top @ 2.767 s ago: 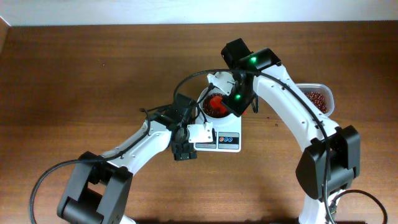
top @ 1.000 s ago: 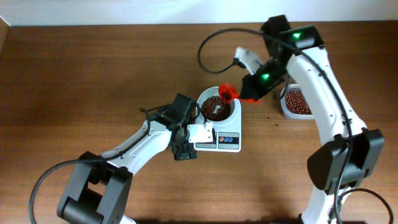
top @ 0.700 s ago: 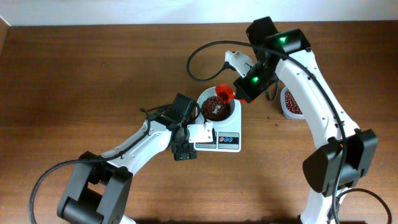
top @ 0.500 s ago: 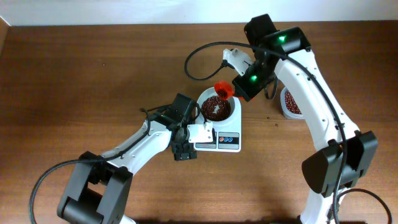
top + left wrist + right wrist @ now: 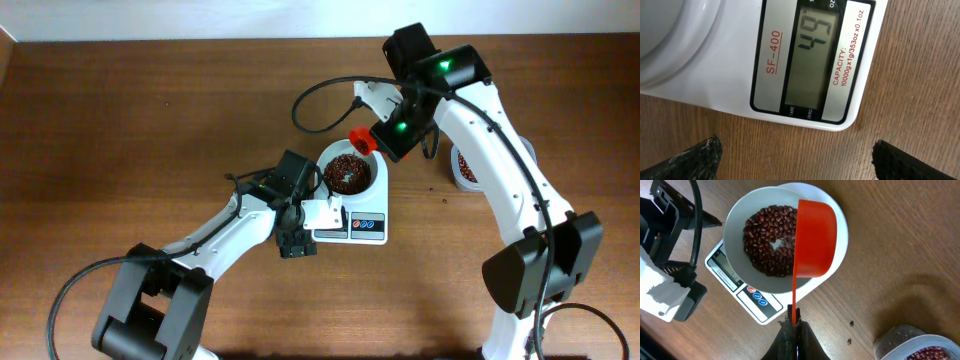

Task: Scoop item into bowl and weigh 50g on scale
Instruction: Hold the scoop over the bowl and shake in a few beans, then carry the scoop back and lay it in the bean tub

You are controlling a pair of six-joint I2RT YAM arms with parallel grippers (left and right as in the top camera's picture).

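Beans (image 5: 767, 240) lie in the bowl (image 5: 840, 240) on the scale (image 5: 715, 65), whose display (image 5: 812, 55) reads 49, so you look a gram short, with a few more to tip in. Seen from overhead, your right fingers (image 5: 792, 325) pinch the red scoop (image 5: 814, 237) at the bowl's 1 o'clock rim, and your left fingers (image 5: 297, 243) are spread and empty at 7 o'clock. Nearly three seconds ago the scoop sat over the bowl's middle; the left arm hasn't moved.

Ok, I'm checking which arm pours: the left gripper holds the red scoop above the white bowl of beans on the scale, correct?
Not the left. The right gripper holds the red scoop above the white bowl of beans on the scale, as the right wrist view shows.
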